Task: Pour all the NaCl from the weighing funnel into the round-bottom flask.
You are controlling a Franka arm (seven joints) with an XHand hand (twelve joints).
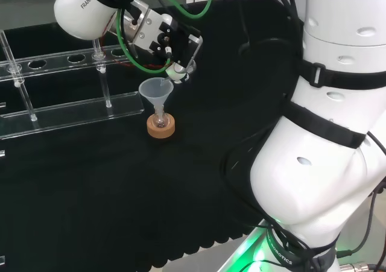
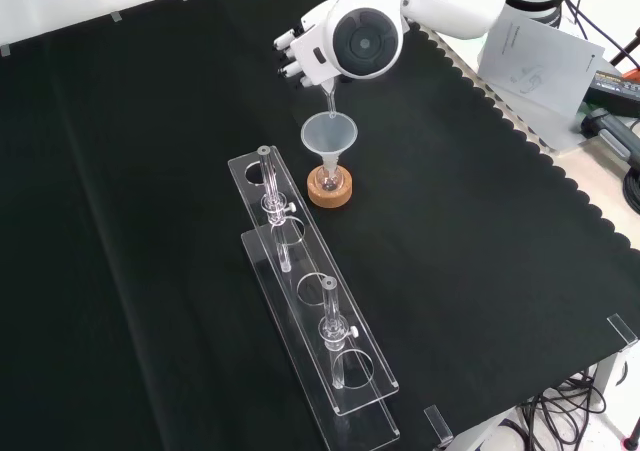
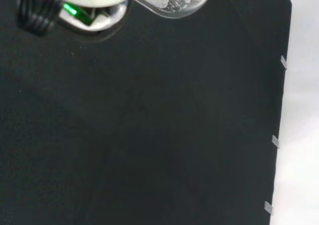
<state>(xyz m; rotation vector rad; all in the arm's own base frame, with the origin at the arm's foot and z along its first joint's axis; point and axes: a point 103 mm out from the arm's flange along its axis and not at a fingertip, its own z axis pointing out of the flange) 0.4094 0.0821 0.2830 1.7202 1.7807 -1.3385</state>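
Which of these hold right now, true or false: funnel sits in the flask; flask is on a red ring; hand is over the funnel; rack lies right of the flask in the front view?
1. A funnel sits in the flask. True.
2. The flask rests on a red ring. False: a cork ring.
3. The hand is above the funnel. True.
4. In the front view the rack lies right of the flask. False: left and nearer.

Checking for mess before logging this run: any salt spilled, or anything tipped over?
Nothing stands out. The funnel sits upright in the flask on its cork ring, the cloth around shows no grains, and the rack stands upright.
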